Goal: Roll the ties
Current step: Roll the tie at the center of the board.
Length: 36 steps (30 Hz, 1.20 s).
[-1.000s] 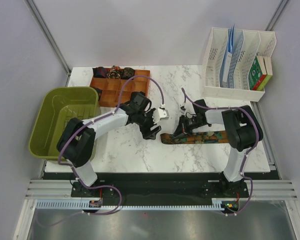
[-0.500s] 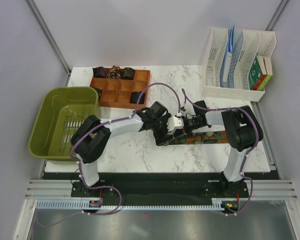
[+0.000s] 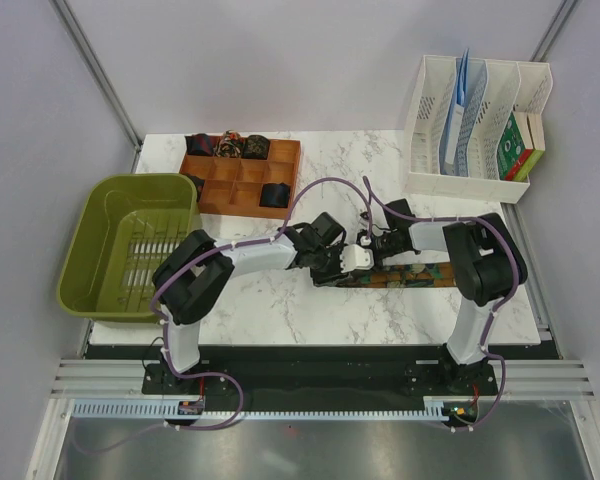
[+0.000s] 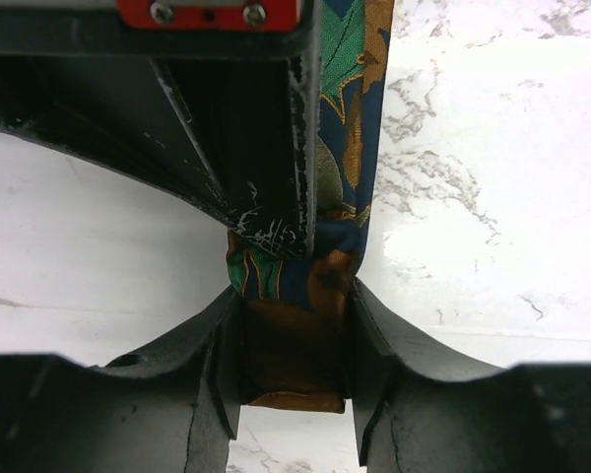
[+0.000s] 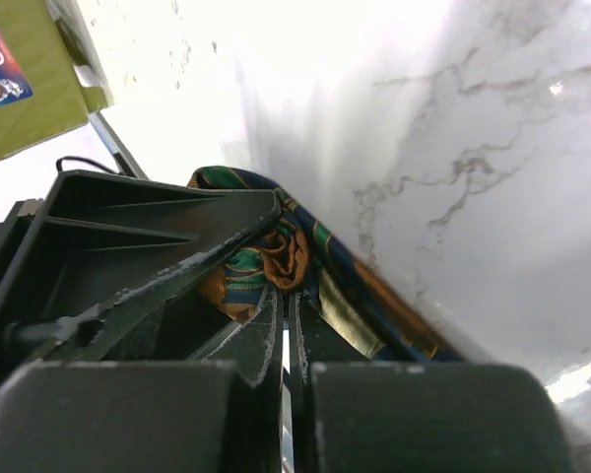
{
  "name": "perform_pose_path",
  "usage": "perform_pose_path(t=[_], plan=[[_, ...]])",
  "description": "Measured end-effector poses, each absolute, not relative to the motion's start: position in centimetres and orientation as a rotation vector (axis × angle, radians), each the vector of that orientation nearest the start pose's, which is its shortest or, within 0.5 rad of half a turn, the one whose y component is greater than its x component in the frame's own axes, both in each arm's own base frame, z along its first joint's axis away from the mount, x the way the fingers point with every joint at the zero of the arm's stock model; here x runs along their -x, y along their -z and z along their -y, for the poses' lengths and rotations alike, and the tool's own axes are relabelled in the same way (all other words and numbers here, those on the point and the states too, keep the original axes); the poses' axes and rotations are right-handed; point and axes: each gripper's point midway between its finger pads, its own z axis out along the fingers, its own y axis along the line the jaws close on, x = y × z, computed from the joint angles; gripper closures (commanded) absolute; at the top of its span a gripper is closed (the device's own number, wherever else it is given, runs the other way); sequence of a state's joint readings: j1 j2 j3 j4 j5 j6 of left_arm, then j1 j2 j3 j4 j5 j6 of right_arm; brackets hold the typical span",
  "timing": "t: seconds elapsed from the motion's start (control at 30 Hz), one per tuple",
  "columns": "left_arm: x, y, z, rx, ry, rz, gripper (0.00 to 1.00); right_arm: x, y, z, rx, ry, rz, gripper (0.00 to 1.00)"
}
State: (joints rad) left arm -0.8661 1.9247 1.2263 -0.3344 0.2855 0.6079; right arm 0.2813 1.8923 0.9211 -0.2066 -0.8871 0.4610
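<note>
A patterned tie (image 3: 410,275), brown with orange and green, lies flat on the marble table near the right arm. Its left end is curled up. My left gripper (image 3: 336,268) reaches across to that end. In the left wrist view its fingers (image 4: 215,367) press on both sides of the tie's brown tip (image 4: 295,355). My right gripper (image 3: 366,250) is at the same end. In the right wrist view its jaws are almost closed, with the tie's curled fold (image 5: 284,254) at their tips. Rolled ties (image 3: 228,146) sit in a wooden tray (image 3: 242,172).
A green basin (image 3: 105,215) stands at the left edge of the table. A white file rack (image 3: 475,120) with papers and a box stands at the back right. The two grippers are crowded together, with the right finger (image 4: 246,148) just above the left jaws.
My left arm has shifted a little right and down at the tie's left end, and is closing on its tip. The right gripper has stayed at the tie.
</note>
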Motion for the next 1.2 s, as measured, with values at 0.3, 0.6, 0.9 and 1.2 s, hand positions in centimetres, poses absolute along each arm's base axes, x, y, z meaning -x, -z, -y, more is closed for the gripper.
perform_pose_path(t=[0.3, 0.6, 0.9, 1.2], plan=[[-26.4, -1.9, 34.5, -1.817, 0.431, -1.844, 0.58, -26.7, -3.4, -23.3, -0.004, -1.317, -2.796, 1.0], [-27.2, -2.1, 33.8, -1.819, 0.444, -1.826, 0.31, -27.8, -2.0, -22.9, -0.015, -1.319, -2.823, 1.0], [-28.0, -2.9, 28.6, -1.735, 0.481, -1.955, 0.25, -28.0, -1.5, -23.0, -0.006, -1.385, -2.804, 1.0], [-27.2, -5.4, 30.8, -1.698, 0.637, -1.895, 0.17, -27.9, -1.4, -23.2, 0.018, -1.419, -2.764, 1.0]])
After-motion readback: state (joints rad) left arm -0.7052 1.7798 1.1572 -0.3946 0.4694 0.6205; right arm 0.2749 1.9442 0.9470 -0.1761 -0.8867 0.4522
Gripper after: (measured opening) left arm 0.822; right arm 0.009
